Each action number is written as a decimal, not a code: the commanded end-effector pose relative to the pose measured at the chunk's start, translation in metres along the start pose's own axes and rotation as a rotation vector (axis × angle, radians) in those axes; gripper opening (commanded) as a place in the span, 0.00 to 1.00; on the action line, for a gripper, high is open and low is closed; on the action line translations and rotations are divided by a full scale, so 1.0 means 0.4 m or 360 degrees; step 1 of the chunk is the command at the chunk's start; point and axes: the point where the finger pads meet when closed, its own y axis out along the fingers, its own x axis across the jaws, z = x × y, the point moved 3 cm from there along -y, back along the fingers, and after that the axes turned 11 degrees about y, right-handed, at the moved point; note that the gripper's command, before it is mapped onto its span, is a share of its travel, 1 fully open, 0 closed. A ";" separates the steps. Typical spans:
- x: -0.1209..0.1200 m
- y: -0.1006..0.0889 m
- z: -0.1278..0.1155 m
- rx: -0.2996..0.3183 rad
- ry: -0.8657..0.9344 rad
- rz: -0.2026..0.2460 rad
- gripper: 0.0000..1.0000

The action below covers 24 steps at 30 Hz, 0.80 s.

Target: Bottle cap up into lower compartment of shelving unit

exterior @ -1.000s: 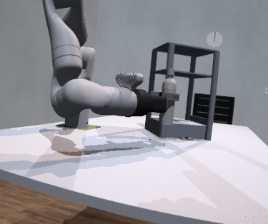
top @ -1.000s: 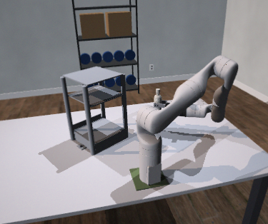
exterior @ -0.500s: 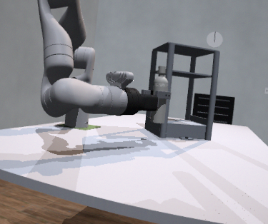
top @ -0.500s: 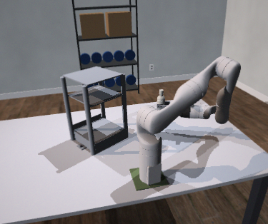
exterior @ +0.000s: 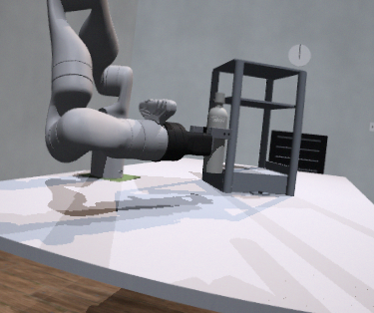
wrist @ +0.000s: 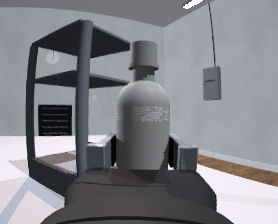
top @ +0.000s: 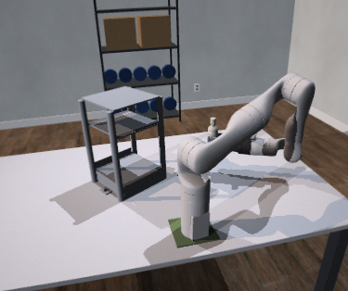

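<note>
Pincer (wrist: 142,156) clamped on bottle (wrist: 143,123), cap up, long axis vertical; shelving unit (top: 111,127) lies toward worktop's left edge from it

From the top view the arm covers part of the gripper and the lower part of the bottle (top: 212,127). In the wrist view the gripper (wrist: 144,160) body hides the bottle's base, so whether it touches the surface (wrist: 256,203) cannot be told
</note>
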 end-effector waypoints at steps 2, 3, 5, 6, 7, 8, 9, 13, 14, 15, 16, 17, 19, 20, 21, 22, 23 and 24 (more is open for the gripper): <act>0.000 -0.001 0.002 0.0000 -0.0003 -0.0001 0.00; 0.000 0.000 0.002 0.0000 -0.0003 -0.0001 0.00; 0.000 0.000 0.002 0.0000 -0.0003 -0.0001 0.00; -0.001 0.000 0.002 0.0000 -0.0003 -0.0001 0.00; -0.001 0.000 0.002 0.0000 -0.0003 -0.0001 0.00; -0.001 0.000 0.002 0.0000 -0.0003 -0.0001 0.00; -0.002 0.000 0.002 0.0000 -0.0003 -0.0001 0.00; -0.003 0.001 0.002 0.0000 -0.0003 -0.0001 0.00; -0.003 0.001 0.002 0.0000 -0.0003 -0.0001 0.00; -0.004 0.002 0.001 0.0000 -0.0003 -0.0001 0.00; -0.004 0.002 0.001 0.0000 -0.0003 -0.0001 0.00; -0.005 0.002 0.001 0.0000 -0.0003 -0.0001 0.00; -0.007 0.003 0.001 0.0000 -0.0003 -0.0001 0.00; -0.008 0.004 0.001 0.0000 -0.0003 -0.0001 0.00; -0.009 0.005 0.000 0.0000 -0.0003 -0.0001 0.00; -0.010 0.005 0.000 0.0000 -0.0003 -0.0001 0.00; -0.011 0.006 0.000 0.0000 -0.0003 -0.0001 0.00; -0.013 0.007 0.000 0.0000 -0.0003 -0.0001 0.00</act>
